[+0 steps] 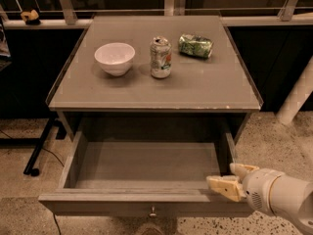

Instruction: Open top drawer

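Top drawer [146, 168] is what we see pulled far out from under the table [195, 89], its deep grey box open to us from above and its flat front panel at the bottom of the view, with the small round knob [153, 212] in the panel's middle. We see the grey tabletop above it, with a low lip along its edges. At the lower right our white arm [283, 197] comes in from the corner. Its claw [230, 179] sits at the drawer's front right corner, two pale fingers spread apart with a gap between them, holding nothing; whether they touch the drawer's rim we cannot tell. On the tabletop we find a white bowl [115, 58] at the left, an upright soda can [160, 58] just right of it, and a crushed green can [195, 45] lying on its side behind and to the right.
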`<state>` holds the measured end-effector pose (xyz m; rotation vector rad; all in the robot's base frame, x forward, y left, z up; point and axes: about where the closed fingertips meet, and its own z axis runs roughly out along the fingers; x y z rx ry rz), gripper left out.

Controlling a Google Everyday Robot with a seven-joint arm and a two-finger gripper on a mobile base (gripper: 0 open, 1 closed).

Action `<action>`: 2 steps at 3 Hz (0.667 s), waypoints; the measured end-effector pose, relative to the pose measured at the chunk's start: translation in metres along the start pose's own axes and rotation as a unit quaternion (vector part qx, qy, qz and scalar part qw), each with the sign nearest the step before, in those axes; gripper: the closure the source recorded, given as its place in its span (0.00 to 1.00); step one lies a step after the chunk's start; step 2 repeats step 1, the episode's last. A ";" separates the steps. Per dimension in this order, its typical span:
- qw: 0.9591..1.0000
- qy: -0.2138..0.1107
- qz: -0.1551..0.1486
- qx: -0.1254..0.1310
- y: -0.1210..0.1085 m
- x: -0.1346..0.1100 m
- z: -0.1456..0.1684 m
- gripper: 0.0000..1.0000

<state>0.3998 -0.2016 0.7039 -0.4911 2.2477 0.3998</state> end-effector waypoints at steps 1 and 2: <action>1.000 0.000 0.000 0.000 0.000 0.000 0.000 0.00; 1.000 0.000 0.000 0.000 0.000 0.000 0.000 0.00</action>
